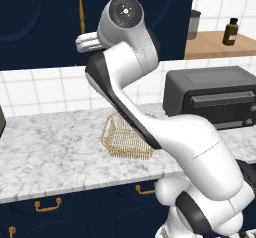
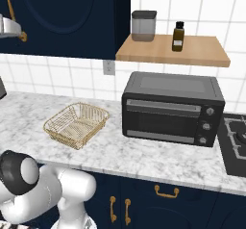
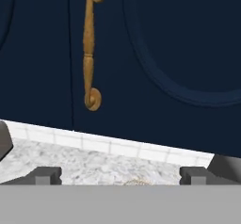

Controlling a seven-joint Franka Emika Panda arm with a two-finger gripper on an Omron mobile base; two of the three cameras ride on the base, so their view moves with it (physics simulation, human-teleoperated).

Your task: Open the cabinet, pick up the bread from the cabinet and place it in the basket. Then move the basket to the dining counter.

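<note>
Your gripper [image 3: 120, 175] has its jaws spread wide and empty; in the hand view the two dark finger tips [image 3: 46, 175] sit far apart at the bottom corners, with nothing between them. Straight ahead of them, in the upper left of that view, hangs the long turned brass handle [image 3: 89, 53], ending in a curled scroll, on the smooth dark navy door of the cabinet [image 3: 179, 39], whose arched raised panel curves across the right. The doors are shut, so you cannot see the bread; judge it to be inside. You are at the first step, opening the cabinet: the next move calls for bringing the fingers up and forward until they straddle the slim handle, then closing on it and pulling. Below the cabinet runs white tile and the grey-veined marble worktop [image 2: 144, 156]. In the right base view the basket [image 2: 77, 123], golden wire mesh with flared sides and rounded corners, sits empty at lower left, just beside the boxy black toaster oven [image 2: 170, 108].
</note>
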